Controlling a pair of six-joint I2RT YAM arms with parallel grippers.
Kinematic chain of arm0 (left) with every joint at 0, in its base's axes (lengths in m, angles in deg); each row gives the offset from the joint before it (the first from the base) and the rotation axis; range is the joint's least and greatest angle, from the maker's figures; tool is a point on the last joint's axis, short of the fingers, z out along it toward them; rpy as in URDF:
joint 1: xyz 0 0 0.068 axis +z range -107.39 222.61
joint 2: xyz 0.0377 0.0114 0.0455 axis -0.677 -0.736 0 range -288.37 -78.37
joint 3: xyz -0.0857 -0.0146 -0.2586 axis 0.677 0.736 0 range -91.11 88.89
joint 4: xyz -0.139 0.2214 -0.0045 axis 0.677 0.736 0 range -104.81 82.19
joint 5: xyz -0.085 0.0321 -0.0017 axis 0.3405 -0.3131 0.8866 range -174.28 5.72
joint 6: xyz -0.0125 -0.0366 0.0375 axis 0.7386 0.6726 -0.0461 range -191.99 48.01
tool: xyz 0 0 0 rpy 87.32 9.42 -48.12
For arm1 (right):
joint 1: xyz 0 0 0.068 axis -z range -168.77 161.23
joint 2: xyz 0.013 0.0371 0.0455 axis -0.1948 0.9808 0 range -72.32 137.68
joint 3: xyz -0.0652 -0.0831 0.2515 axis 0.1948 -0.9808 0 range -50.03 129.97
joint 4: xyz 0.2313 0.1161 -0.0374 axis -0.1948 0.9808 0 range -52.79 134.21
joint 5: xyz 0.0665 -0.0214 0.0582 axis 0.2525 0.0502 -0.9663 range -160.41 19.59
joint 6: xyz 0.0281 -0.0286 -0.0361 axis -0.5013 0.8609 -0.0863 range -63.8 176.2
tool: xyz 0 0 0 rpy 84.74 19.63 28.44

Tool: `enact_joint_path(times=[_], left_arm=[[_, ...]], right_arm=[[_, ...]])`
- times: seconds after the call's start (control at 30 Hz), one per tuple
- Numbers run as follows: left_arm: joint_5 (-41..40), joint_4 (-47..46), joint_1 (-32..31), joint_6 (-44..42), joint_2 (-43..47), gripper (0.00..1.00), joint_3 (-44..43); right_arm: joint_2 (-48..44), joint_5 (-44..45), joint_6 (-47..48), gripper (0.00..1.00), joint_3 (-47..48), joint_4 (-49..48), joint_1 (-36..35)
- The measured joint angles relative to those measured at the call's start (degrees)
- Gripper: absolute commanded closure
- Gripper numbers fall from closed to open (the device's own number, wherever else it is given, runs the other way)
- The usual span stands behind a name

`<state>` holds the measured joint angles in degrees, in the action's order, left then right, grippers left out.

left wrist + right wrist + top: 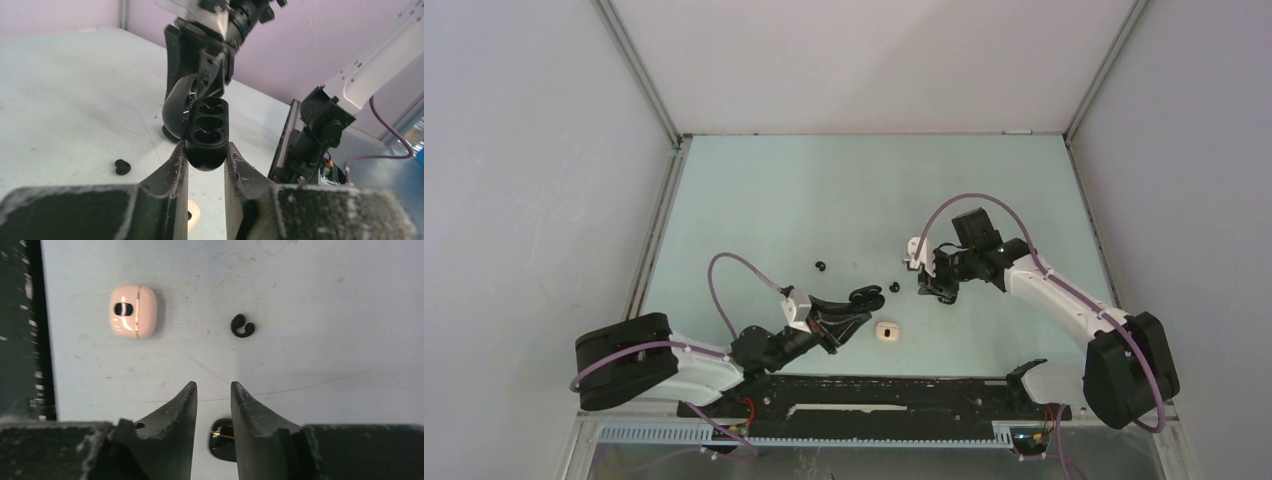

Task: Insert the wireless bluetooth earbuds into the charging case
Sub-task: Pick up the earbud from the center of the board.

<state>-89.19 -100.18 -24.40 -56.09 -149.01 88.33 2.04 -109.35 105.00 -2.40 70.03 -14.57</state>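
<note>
Table (824, 190): pale blue-green surface, lightly scuffed, evenly lit. Plain pale walls (524, 150) enclose its left, far and right edges. Metal frame struts (639, 70) rise from both far corners.

Right claw (932, 291) crowds the open case (207, 130).

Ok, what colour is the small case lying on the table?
Pale pinkish cream case, with a dark oval mark; best seen from the right wrist.

Earbud (894, 287) behind closed case (886, 330)
</note>
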Motion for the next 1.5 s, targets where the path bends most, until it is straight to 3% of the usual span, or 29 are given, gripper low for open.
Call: enact_joint_path(times=[0.2,0.6,1.23,1.33,1.5], left_arm=[[-3.56,-0.11,0.5,-0.09,0.94,1.0,0.0],[-9.11,-0.13,1.05,-0.5,2.25,1.0,0.0],[-10.03,-0.17,1.95,-0.46,0.87,1.0,0.0],[-10.01,-0.17,2.01,-0.46,0.5,1.0,0.0],[-10.01,-0.17,2.27,-0.44,0.42,1.0,0.0]], right_arm=[[0.7,2.91,11.67,0.71,-2.6,-7.52,-3.67],[10.93,9.11,24.2,0.74,-4.79,-15.02,-10.34],[17.4,14.34,28.96,0.75,-4.79,-23.89,-11.91],[17.51,14.97,29.27,0.79,-4.79,-24.81,-12.31],[17.66,16.33,29.31,0.93,-4.74,-26.14,-12.9]])
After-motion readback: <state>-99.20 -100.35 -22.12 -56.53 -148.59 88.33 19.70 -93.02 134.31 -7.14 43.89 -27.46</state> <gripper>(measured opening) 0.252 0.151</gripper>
